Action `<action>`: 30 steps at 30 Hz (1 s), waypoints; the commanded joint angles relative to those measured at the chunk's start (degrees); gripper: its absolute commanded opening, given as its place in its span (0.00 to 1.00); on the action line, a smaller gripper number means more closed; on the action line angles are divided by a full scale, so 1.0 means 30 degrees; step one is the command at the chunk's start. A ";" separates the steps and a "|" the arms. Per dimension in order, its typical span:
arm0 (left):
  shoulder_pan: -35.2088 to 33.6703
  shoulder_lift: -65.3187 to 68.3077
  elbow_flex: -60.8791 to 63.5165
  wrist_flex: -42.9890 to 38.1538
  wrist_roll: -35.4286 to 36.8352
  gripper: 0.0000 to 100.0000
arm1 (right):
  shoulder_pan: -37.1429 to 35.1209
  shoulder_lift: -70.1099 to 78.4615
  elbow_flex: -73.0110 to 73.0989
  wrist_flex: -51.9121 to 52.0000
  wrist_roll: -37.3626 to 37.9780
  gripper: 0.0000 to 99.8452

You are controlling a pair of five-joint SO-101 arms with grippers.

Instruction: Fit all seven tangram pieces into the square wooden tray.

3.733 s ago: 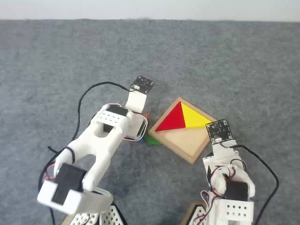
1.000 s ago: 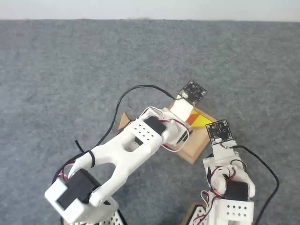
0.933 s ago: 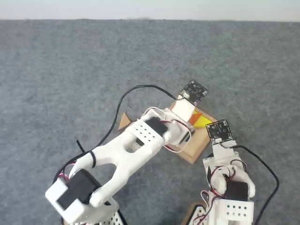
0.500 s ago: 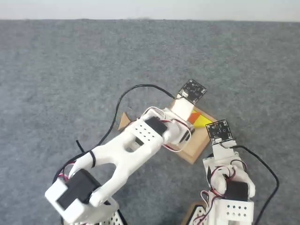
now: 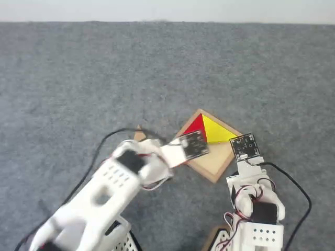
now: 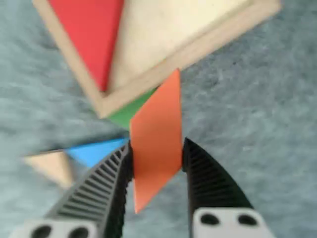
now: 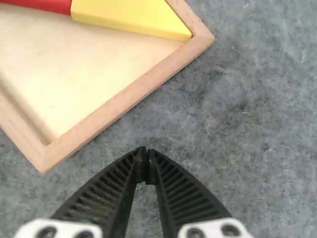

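— Two questions: what do we hold, and how far along are we?
— Nearest, our left gripper (image 6: 157,146) clamps the orange parallelogram (image 6: 158,114) just outside the wooden tray (image 5: 212,158). Our right gripper (image 7: 143,152) is pressed together, empty.
— Progress?
— We count only the red triangle (image 5: 194,127) and yellow triangle (image 5: 215,132) seated. A green piece (image 6: 130,110), blue piece (image 6: 96,150) and tan piece (image 6: 49,166) lie outside.
— Beyond?
— Grey carpet (image 5: 78,78), then a pale wall (image 5: 167,10).
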State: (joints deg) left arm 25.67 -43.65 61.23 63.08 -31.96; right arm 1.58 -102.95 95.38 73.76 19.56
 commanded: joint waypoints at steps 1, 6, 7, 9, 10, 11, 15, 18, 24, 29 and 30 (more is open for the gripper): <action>-0.2286 -0.5451 0.0396 0.2462 -0.1934 0.10 | -0.0103 -0.0366 0.0352 -0.0103 -0.0029 0.01; -0.3253 -0.8938 0.3297 0.3780 -0.2198 0.10 | -0.0103 -0.0366 0.0352 -0.0103 -0.0029 0.01; -0.3546 -0.9289 0.3414 0.3897 -0.2579 0.10 | -0.0132 -0.0366 0.0352 -0.0103 -0.0029 0.01; -0.3399 -0.9670 0.3473 0.4044 -0.2960 0.10 | -0.0073 -0.0366 0.0352 -0.0103 -0.0029 0.01; -0.3194 -0.9700 0.3502 0.4015 -0.2960 0.10 | -0.0073 -0.0366 0.0352 -0.0103 -0.0029 0.01; -0.2930 -0.9700 0.3531 0.3985 -0.2960 0.10 | -0.0073 -0.0366 0.0352 -0.0103 -0.0029 0.01; -0.1729 -0.9729 0.3531 0.4015 -0.2960 0.10 | -0.0103 -0.0366 0.0352 -0.0103 -0.0029 0.01; -0.1289 -0.9729 0.3531 0.4015 -0.2960 0.10 | -0.0103 -0.0366 0.0352 -0.0103 -0.0029 0.01; -0.0469 -0.9846 0.4059 0.4366 -0.4484 0.10 | -0.0103 -0.0366 0.0352 -0.0103 -0.0029 0.01; -0.0029 -0.9846 0.4234 0.5011 -0.6271 0.10 | -0.0103 -0.0366 0.0352 -0.0103 -0.0029 0.01; 0.0322 -0.9846 0.4234 0.5304 -0.6711 0.10 | -0.0103 -0.0366 0.0352 -0.0103 -0.0029 0.01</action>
State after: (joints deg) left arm 24.62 -72.31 74.42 77.05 -48.31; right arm 1.58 -102.95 95.38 73.76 19.56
